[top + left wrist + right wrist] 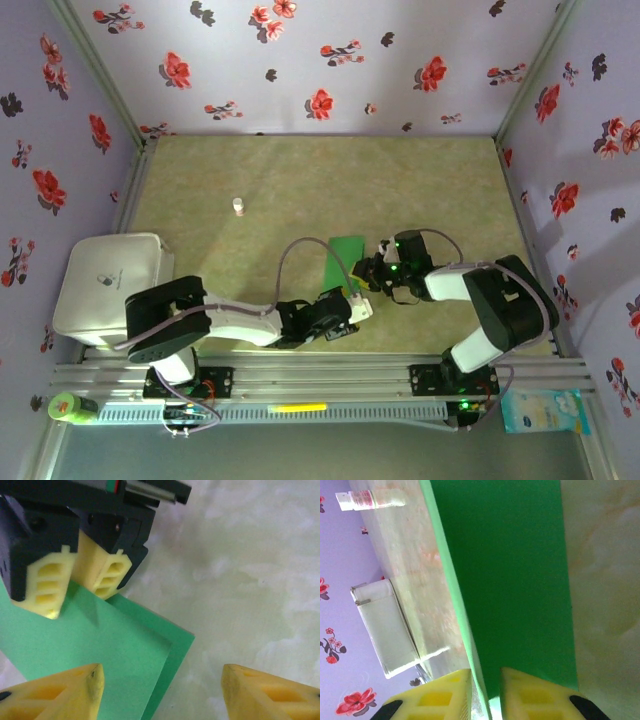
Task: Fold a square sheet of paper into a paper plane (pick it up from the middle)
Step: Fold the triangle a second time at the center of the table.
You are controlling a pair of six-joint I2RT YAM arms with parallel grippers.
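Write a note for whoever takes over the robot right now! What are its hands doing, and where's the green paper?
Left gripper: open, holding nothing, hovering at a corner of the paper.
Right gripper: partly open around an edge of the square sheet of paper.
Paper: mid-table, between the two grippers.
Done: sheet folded over, two layers showing, edges slightly offset.
Left: the remaining folds; there is no pointed plane shape yet.
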